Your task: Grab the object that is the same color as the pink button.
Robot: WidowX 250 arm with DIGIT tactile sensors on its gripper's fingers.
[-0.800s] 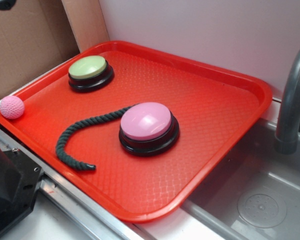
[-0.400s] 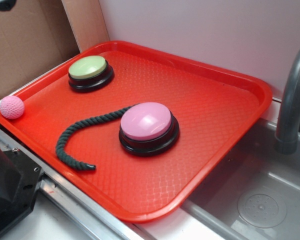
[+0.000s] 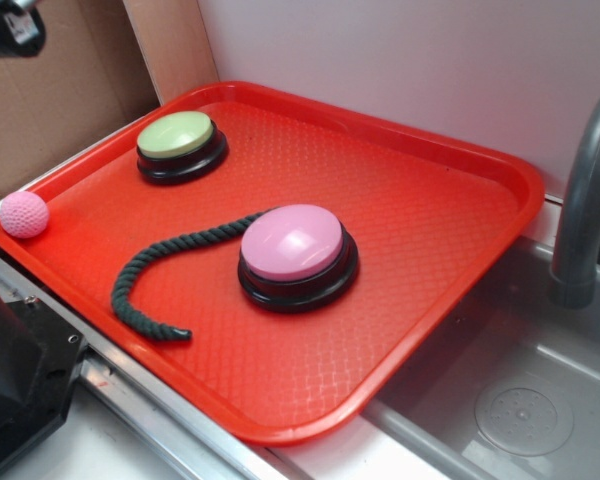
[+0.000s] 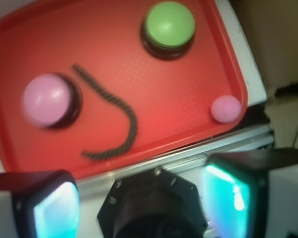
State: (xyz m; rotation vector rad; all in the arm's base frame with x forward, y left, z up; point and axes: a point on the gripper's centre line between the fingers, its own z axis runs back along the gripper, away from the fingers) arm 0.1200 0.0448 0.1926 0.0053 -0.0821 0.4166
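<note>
One pink crocheted ball (image 4: 226,108) was seen well ahead of the hand (image 4: 141,198), to its right; hand released, empty. Approach step judged; descent over ball needed next.

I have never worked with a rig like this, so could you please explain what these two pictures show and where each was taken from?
One picture is from a fixed camera beside the workspace; the other looks down from the robot arm's wrist. The two glowing shapes at its bottom are the fingers of the open gripper, which holds nothing. A red tray carries a pink button, a green button and a dark rope. A small pink ball sits at the tray's corner. To the right are a sink and a faucet.
</note>
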